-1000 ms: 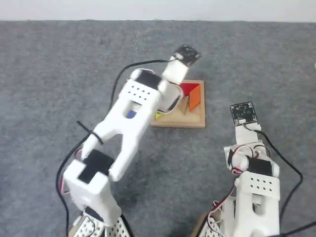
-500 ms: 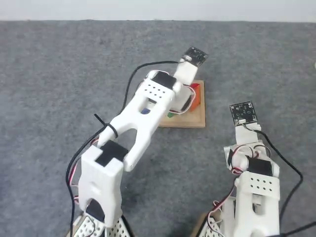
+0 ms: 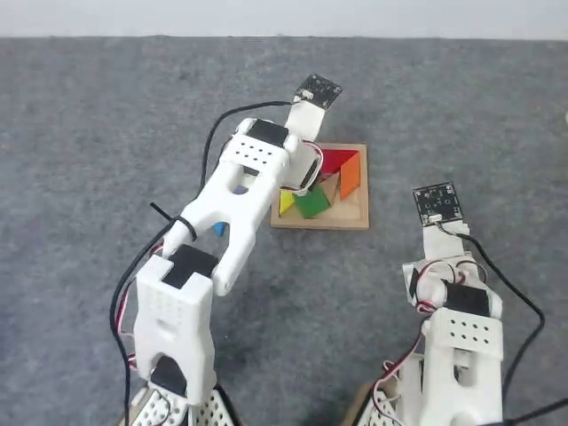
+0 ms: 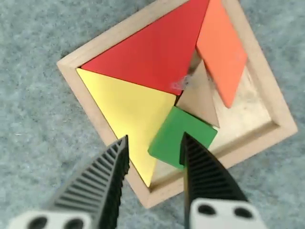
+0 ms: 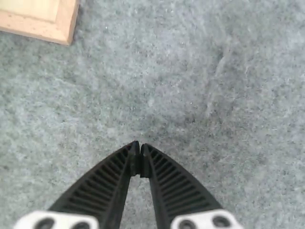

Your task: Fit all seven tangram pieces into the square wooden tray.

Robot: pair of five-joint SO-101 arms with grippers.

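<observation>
Above tray (image 3: 319, 219): left gripper (image 4: 154, 139), jaws wide, holding nothing. Inside tray: red triangle (image 4: 152, 52) at 1 o'clock, orange piece (image 4: 221, 52) at 3, green square (image 4: 178, 136) at 6, yellow triangle (image 4: 128, 109) at 8, tan triangle (image 4: 200, 95) mid-tray. On carpet (image 3: 89, 133) at 8 o'clock from tray, beneath left arm (image 3: 226, 222): blue piece (image 3: 219, 229). At 4 o'clock from tray: right gripper (image 5: 139, 148), jaws closed, empty.

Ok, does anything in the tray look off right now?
The green square looks off: its corner seems to overlap the edge of the yellow triangle rather than lie flush. The tray floor beside it is bare. Nothing looks damaged.
</observation>
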